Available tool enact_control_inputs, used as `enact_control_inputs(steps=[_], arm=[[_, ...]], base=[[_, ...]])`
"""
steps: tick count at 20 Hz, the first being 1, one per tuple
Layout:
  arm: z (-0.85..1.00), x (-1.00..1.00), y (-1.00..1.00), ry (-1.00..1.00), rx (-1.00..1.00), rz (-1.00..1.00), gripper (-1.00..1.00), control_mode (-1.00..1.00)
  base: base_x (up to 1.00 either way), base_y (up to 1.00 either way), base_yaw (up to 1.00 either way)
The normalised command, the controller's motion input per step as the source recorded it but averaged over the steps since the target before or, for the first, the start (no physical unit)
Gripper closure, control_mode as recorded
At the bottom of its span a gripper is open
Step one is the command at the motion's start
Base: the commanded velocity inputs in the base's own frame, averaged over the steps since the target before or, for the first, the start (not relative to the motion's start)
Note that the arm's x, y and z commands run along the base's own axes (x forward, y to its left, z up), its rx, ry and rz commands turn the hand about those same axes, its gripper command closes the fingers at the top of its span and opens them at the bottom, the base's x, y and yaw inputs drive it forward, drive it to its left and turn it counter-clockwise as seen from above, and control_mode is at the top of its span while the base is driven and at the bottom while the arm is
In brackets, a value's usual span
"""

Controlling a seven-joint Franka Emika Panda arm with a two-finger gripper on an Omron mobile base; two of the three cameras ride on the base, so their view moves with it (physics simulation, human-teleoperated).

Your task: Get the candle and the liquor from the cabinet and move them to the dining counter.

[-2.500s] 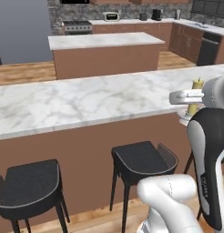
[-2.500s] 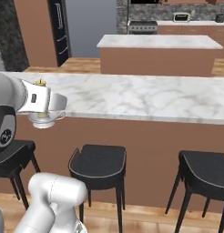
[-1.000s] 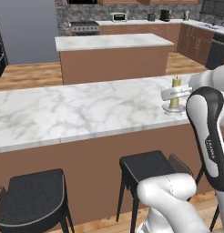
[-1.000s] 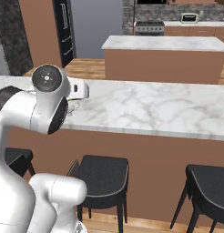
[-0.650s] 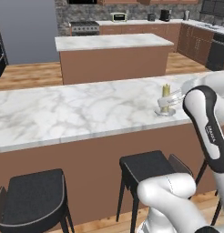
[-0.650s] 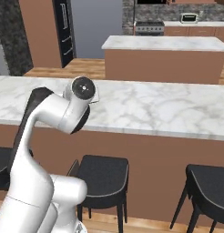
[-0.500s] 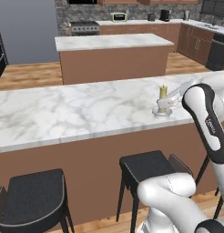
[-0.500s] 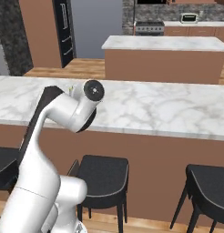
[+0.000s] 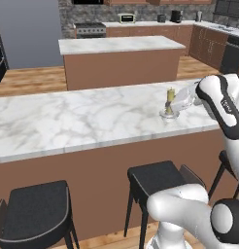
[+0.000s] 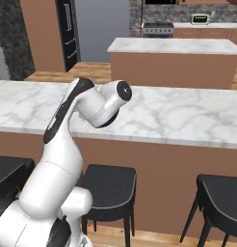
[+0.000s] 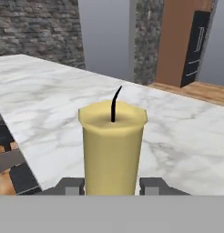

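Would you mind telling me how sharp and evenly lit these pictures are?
Left base view: flat, even light, no glare on the dining counter, candle small but clear. Hand view: candle sharp, softly shaded on one side. Right base view: crisp, shadowless.

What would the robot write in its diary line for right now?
pincer: shut on candle | candle: upright, over dining counter | liquor: not delivered

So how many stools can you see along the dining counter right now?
4, maybe more out of frame. Left base view: one stool at lower left, one beside the arm, one at the right edge. Right base view adds another at far right.
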Motion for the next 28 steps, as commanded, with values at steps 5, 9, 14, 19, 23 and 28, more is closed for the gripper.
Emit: enact_control_inputs(steps=[5,9,14,19,23,28], arm=[[0.0,0.49,-0.06,0.0,0.02,0.12,1.0,-1.0],[-0.05,0.46,0.0,0.0,0.04,0.11,1.0,-1.0],[-0.2,0.39,0.0,0.0,0.01,0.05,1.0,-1.0],[-0.38,0.31,0.01,0.0,0.0,0.01,1.0,-1.0],[-0.33,0.15,0.13,0.0,0.0,0.0,1.0,-1.0],[-0.33,0.1,0.1,0.0,0.0,0.0,1.0,-1.0]], base=[[0.0,0.0,0.0],[0.0,0.0,0.0],[0.0,0.0,0.0],[0.0,0.0,0.0],[0.0,0.0,0.0],[0.0,0.0,0.0]])
